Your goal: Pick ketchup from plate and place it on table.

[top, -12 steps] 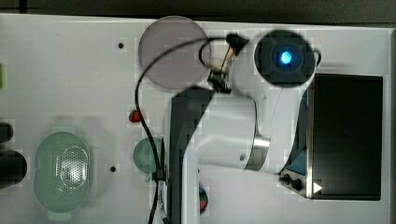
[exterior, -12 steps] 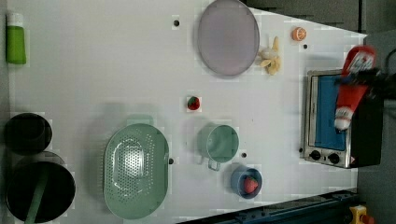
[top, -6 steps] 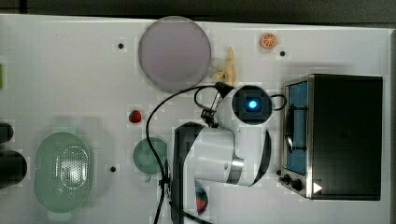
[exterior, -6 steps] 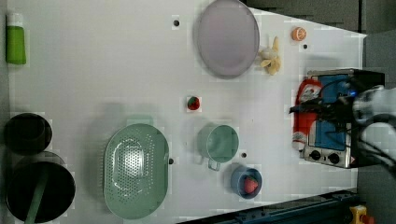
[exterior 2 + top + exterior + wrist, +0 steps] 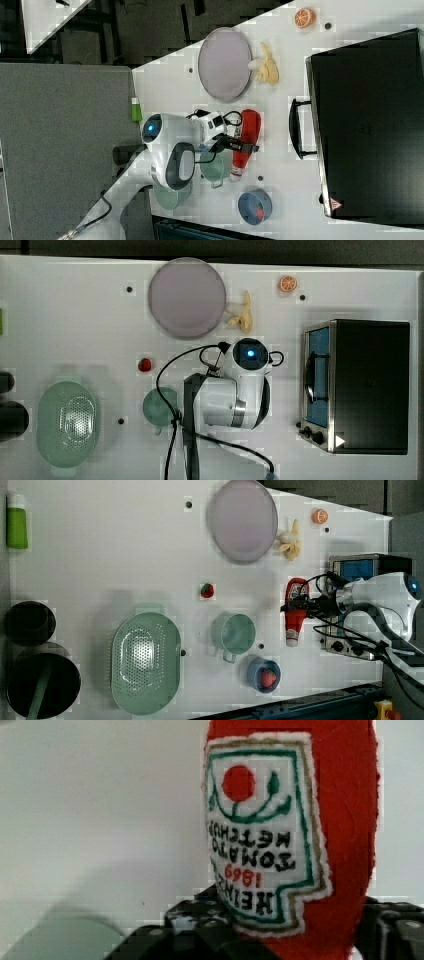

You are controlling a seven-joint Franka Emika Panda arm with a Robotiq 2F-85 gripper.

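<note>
The ketchup (image 5: 296, 611), a red soft bottle with a white cap and a white label, lies lengthwise just over the white table (image 5: 100, 555), between the green cup and the toaster oven. My gripper (image 5: 301, 607) is shut on the ketchup's middle, a black finger on each side of the ketchup (image 5: 300, 820) in the wrist view. In the right view the gripper (image 5: 243, 145) crosses the ketchup (image 5: 247, 127) below its label. The pale lilac plate (image 5: 187, 297) sits bare at the table's far edge, well apart from the ketchup. In the top view the arm hides the bottle.
A toaster oven (image 5: 357, 385) stands at the top view's right. A banana (image 5: 243, 315) and an orange slice (image 5: 288, 284) lie beside the plate. A strawberry (image 5: 145, 364), a green cup (image 5: 159, 406), a perforated green bowl (image 5: 66, 421) and a blue bowl (image 5: 263, 675) sit nearby.
The arm has swung away from the plate and oven front, carrying the ketchup down to the table beside the green cup.
</note>
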